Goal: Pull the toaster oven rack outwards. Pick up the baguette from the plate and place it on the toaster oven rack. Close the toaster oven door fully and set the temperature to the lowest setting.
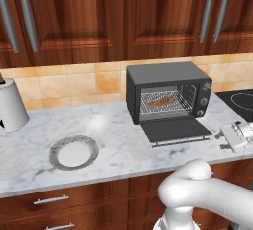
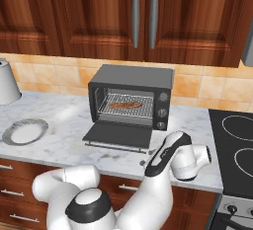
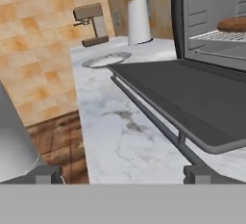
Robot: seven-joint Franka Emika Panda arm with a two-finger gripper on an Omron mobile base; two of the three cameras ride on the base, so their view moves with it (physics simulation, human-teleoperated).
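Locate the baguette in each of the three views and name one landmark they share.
Left base view: the baguette lies right of centre, on the toaster oven rack.
Right base view: near the picture's centre, on the rack.
Hand view: cut by the upper right edge.
Shared landmark: the toaster oven door, dropped open in front of the baguette.

Illumination is even and moderately bright in all three rendered views, with no blur and no visible edge distortion. A soft pale sheen lies on the white marble-veined counter (image 1: pixel 106 125) left of the dark grey boxy toaster oven (image 1: pixel 165 73). A faint shadow sits beneath its lowered dark grey drop-down door (image 2: pixel 118 135). The oven cavity is lit; the reddish-brown elongated baguette (image 2: pixel 124 105) reads clearly.
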